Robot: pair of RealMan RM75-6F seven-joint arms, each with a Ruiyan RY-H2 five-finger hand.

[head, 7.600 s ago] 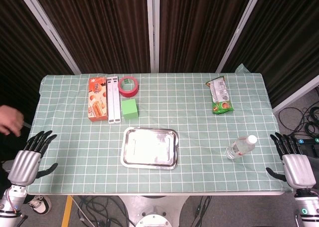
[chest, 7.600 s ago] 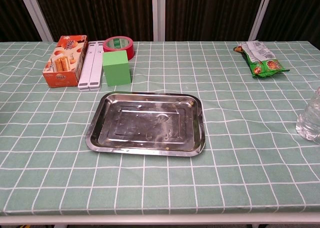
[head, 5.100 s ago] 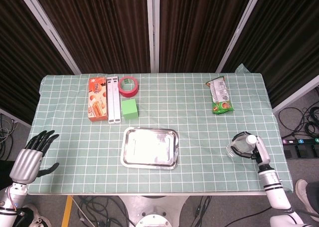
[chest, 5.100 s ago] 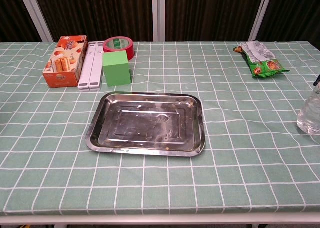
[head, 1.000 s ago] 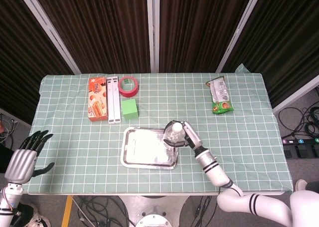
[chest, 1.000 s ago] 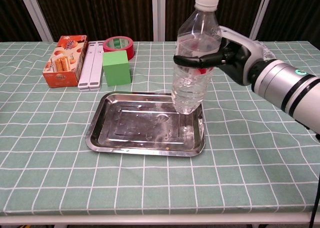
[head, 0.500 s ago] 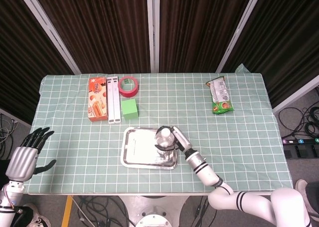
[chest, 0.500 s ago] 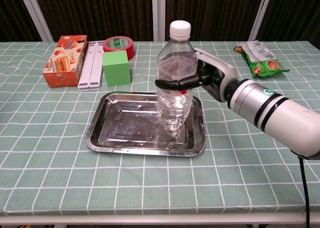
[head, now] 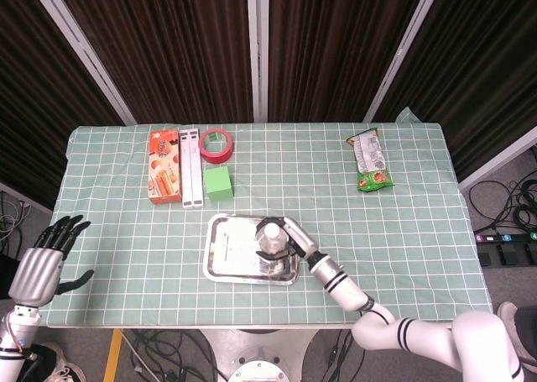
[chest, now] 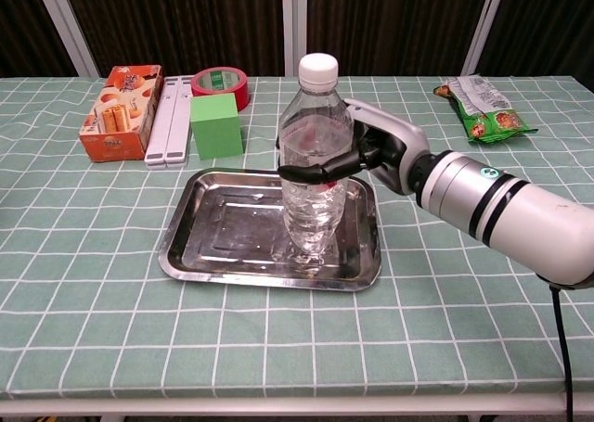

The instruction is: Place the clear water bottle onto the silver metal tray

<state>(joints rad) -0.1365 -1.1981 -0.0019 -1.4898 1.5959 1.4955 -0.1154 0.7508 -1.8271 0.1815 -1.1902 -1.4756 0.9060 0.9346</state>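
Note:
The clear water bottle [chest: 314, 162] [head: 269, 241] with a white cap stands upright on the right part of the silver metal tray [chest: 221, 232] [head: 228, 249]. My right hand [chest: 369, 159] [head: 292, 238] grips it around the middle from the right, dark fingers wrapped across its front. My left hand [head: 44, 260] hangs off the table's left edge, fingers spread and holding nothing; the chest view does not show it.
At the back left lie an orange snack box [chest: 118, 111], a white bar [chest: 170, 121], a green cube [chest: 216, 124] and a red tape roll [chest: 221, 83]. A green snack bag [chest: 483, 106] lies at the back right.
My right hand carried the bottle leftward, from the table right of the tray to the tray's floor. The left hand stayed put.

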